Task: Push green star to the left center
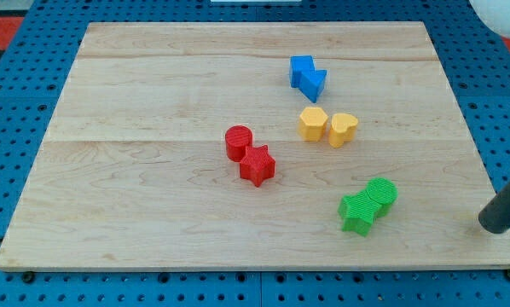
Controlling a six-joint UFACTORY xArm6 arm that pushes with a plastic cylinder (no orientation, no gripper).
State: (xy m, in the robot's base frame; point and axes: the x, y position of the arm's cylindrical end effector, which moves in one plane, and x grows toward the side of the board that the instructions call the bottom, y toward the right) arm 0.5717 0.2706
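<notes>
The green star [356,212] lies on the wooden board [153,128] at the lower right, touching a green cylinder [381,194] just up and to its right. My tip [491,227] is at the view's right edge near the board's lower right part, well to the right of the green star and apart from all blocks.
A red cylinder [237,142] and a red star [257,165] touch near the board's middle. A yellow hexagon [313,123] and a yellow heart [342,129] sit side by side above the green pair. A blue cube [301,69] and a blue triangle [314,83] touch near the top.
</notes>
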